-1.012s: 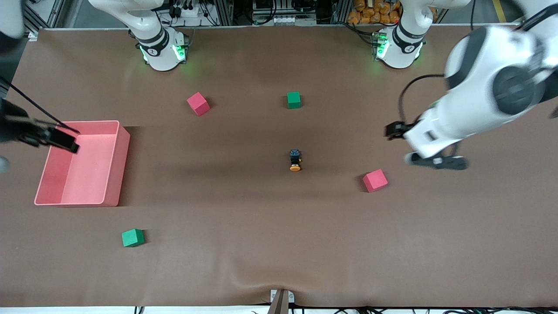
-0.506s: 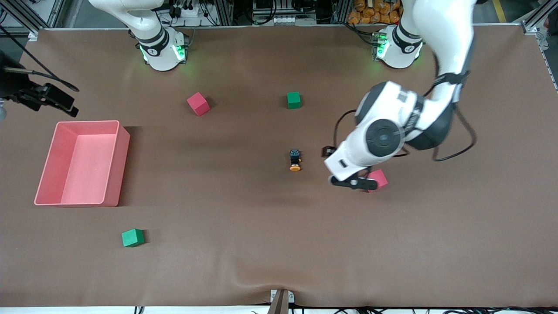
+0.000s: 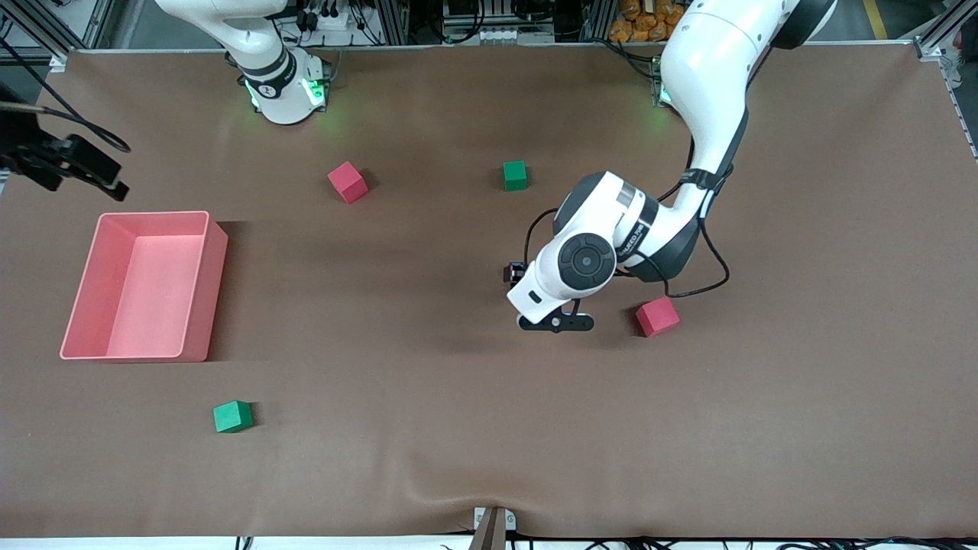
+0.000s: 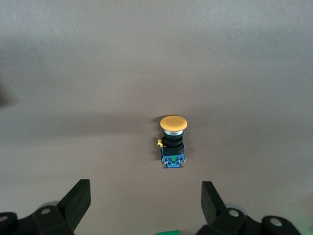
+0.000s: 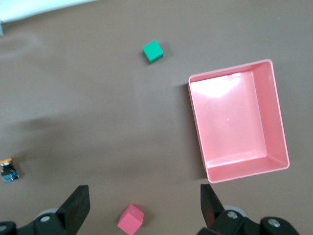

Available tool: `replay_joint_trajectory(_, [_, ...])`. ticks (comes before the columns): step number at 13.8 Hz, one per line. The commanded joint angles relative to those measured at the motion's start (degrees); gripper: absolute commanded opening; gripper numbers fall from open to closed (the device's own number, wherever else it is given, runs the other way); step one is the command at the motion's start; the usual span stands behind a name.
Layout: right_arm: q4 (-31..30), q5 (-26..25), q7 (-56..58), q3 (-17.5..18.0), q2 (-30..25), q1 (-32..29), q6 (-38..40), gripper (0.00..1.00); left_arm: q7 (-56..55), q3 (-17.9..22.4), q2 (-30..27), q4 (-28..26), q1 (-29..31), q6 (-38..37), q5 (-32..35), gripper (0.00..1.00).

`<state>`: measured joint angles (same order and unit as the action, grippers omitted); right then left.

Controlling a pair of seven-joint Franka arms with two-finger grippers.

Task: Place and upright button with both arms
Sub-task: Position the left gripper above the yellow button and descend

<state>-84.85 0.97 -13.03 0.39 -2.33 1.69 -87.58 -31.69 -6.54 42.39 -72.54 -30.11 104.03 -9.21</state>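
The button (image 4: pixel 173 142) lies on its side on the brown mat, with its orange cap (image 4: pixel 173 122) at one end and its bluish base at the other. My left gripper (image 4: pixel 145 188) hangs open above the mat in the middle of the table. The button sits a little ahead of its fingertips, not between them. In the front view the left arm's wrist (image 3: pixel 573 263) covers the button, and the left gripper (image 3: pixel 556 322) shows just below it. My right gripper (image 5: pixel 143 191) is open and empty, high over the right arm's end of the table. From there the button (image 5: pixel 9 171) shows small.
A pink bin (image 3: pixel 202 290) stands at the right arm's end. Red cubes (image 3: pixel 348 182) (image 3: pixel 657 316) and green cubes (image 3: pixel 515 175) (image 3: pixel 232 416) are scattered on the mat. The red cube nearest the left arm lies close beside its forearm.
The left arm has swung in from its end of the table to the middle and now covers the button in the front view. The right hand has drifted off the bin toward the robots' edge.
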Motion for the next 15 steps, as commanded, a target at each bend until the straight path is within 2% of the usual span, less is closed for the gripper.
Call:
replay_joint_trajectory(1, [3.2, 0.5, -0.2, 1.0, 1.5, -1.5, 1.4, 1.00, -1.3, 0.4, 2.3, 1.9, -0.7, 0.4, -1.2, 1.00])
replay_joint_trajectory(6, [3.1, 0.3, 0.4, 1.2, 1.4, -1.5, 2.4, 1.00, 1.7, 0.3, 6.1, 2.1, -0.7, 2.5, -6.1, 1.00])
replay_joint_trajectory(9, [3.1, 0.1, 10.1, 1.1, 1.4, -2.0, 3.2, 1.00, 1.9, 0.1, 8.6, 3.5, -1.1, 3.5, -6.1, 1.00])
replay_joint_trajectory(11, [3.0, 0.2, 12.0, 1.0, 1.4, -2.2, 4.6, 1.00, 2.0, 0.1, 9.8, 3.6, -1.8, 4.1, -6.1, 1.00])
replay_joint_trajectory(13, [3.0, 0.3, 11.7, 1.0, 1.4, -2.2, 4.7, 1.00, 2.0, 0.0, 9.8, 3.5, -2.0, 3.7, -6.2, 0.96])
replay_joint_trajectory(15, [3.1, 0.3, 11.8, 1.0, 1.4, -2.2, 4.7, 1.00, 3.2, -0.8, 10.0, 3.5, -1.9, 3.4, -6.6, 0.84])
